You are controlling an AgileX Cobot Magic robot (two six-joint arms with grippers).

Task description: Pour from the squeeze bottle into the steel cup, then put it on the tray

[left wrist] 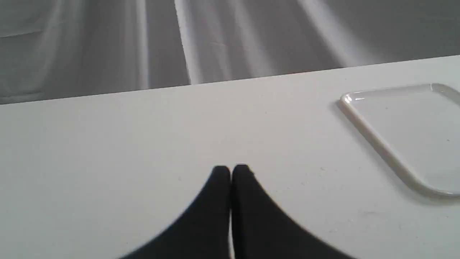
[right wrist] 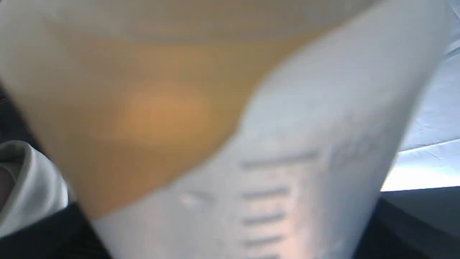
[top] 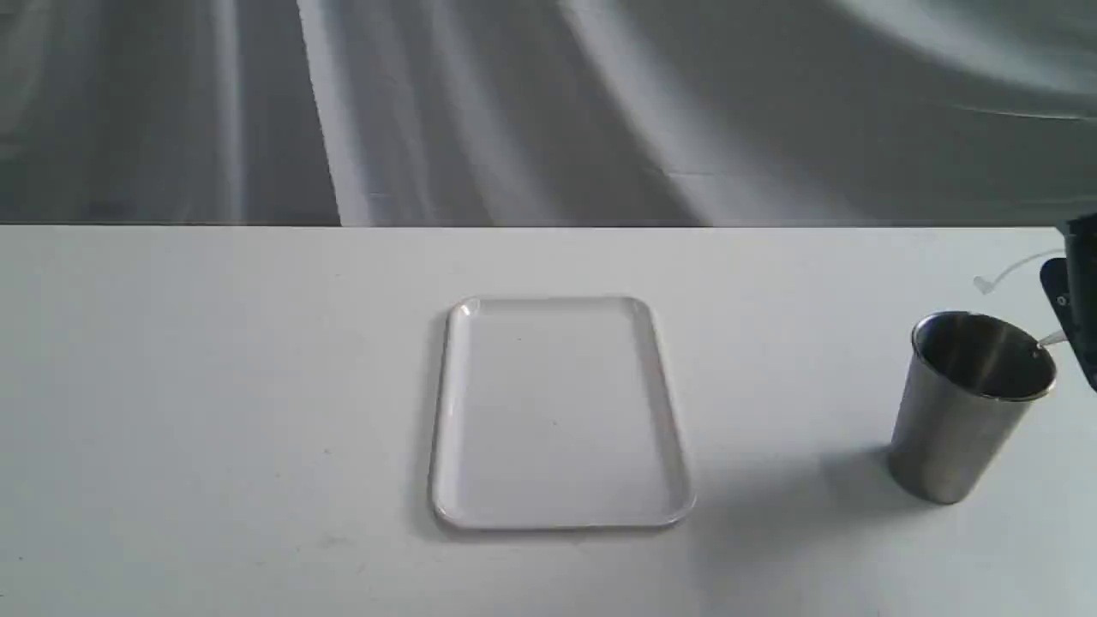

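The squeeze bottle (right wrist: 230, 129) fills the right wrist view, tipped over, with amber liquid pooled to one side. In the exterior view only its nozzle tip (top: 1050, 341) and the tethered cap strap (top: 984, 284) show at the right edge. The nozzle tip is at the far rim of the steel cup (top: 964, 420), which stands upright on the table. My right gripper (top: 1082, 300) is a dark shape cut off by the frame edge, and it holds the bottle. The white tray (top: 557, 411) lies flat mid-table with nothing on it. My left gripper (left wrist: 230, 169) is shut above bare table, with the tray (left wrist: 406, 129) off to one side of it.
The white table (top: 214, 386) ends at a straight far edge, with grey draped cloth (top: 514, 103) behind it. No other objects show on the table.
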